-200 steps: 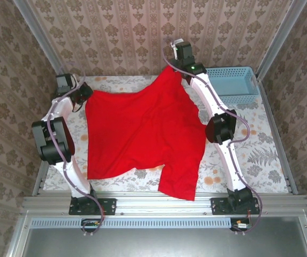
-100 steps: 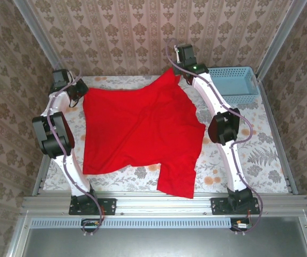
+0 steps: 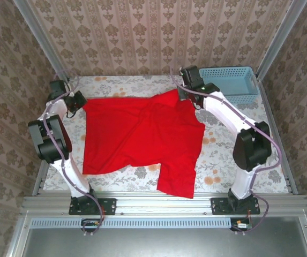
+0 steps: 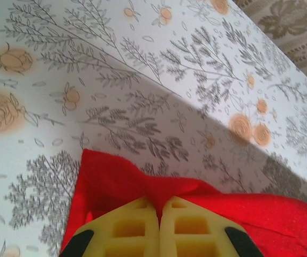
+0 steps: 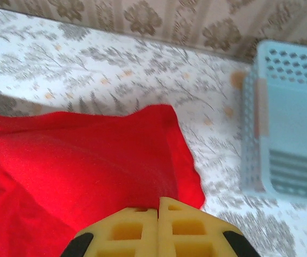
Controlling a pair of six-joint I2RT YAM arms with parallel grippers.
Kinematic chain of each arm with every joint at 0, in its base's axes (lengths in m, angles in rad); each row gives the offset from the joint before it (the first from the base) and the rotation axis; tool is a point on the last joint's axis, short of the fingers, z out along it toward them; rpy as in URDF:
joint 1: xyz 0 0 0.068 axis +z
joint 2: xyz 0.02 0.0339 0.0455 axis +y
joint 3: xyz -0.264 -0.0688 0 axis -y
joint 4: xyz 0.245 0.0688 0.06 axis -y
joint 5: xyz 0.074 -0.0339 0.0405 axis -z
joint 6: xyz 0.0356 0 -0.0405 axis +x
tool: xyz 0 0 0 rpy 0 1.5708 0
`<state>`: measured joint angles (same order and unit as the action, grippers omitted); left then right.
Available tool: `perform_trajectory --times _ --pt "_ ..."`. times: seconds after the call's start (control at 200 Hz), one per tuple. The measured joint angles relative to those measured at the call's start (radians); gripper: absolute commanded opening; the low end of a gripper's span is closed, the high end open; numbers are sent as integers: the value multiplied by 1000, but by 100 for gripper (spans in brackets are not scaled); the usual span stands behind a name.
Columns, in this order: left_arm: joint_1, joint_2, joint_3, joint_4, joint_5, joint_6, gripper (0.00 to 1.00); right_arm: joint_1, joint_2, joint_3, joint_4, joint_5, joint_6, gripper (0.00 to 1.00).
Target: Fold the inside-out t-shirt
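Lying on the table: a plain bright red t-shirt [image 3: 142, 134], spread mostly flat over the flowered table top [image 3: 217, 160] between the two arms.
Far edge of the cloth: drawn out from left to right, with a gripper at each far corner.
Near edge of the cloth: on the right, one lobe runs down to the table's near edge; the rest stops short of it.
Left side: the left gripper [image 3: 80, 100] sits at the shirt's far left corner. Seen from its wrist [image 4: 158, 206], the yellow fingers [image 4: 126, 230] are pressed together with a fold of the t-shirt [image 4: 110, 182] pinched between them, low over the table top [image 4: 115, 64].
Right side: the right gripper [image 3: 181, 95] sits at the shirt's far right corner. Seen from its wrist [image 5: 158, 206], its yellow fingers [image 5: 121, 233] are also closed tight on the t-shirt [image 5: 89, 160], whose hemmed corner is held well above the table top [image 5: 89, 64].
Basket: a light-blue plastic basket [image 3: 238, 98] stands in the far right corner, near the right gripper and apart from the red cloth [image 5: 252, 134].
Surroundings: patterned walls [image 3: 142, 32] enclose the table.
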<state>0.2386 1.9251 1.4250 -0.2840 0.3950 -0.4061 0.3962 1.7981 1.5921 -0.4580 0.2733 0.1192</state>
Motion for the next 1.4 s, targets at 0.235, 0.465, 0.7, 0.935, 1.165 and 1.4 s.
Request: perform_trajectory --times 0.235,0.465,0.7,0.935,1.165,1.4 --pt "-1 -154 -139 37 -8 11 0 -5 -134 -230 25 34 51 0" --pt "-2 -223 -291 67 -40 -5 1 -5 -233 -380 48 24 142 0" --pt "-3 -243 -418 66 -89 -59 13 -5 -259 -519 70 -38 229 6" --pt "-3 -291 -424 -20 -195 -110 64 7 -277 -589 64 -74 263 54" --pt "-100 -473 -384 -84 -306 -114 65 8 -304 -476 61 -72 251 55" --pt "-236 -320 -295 -11 -243 -106 61 7 43 -118 93 -126 252 54"
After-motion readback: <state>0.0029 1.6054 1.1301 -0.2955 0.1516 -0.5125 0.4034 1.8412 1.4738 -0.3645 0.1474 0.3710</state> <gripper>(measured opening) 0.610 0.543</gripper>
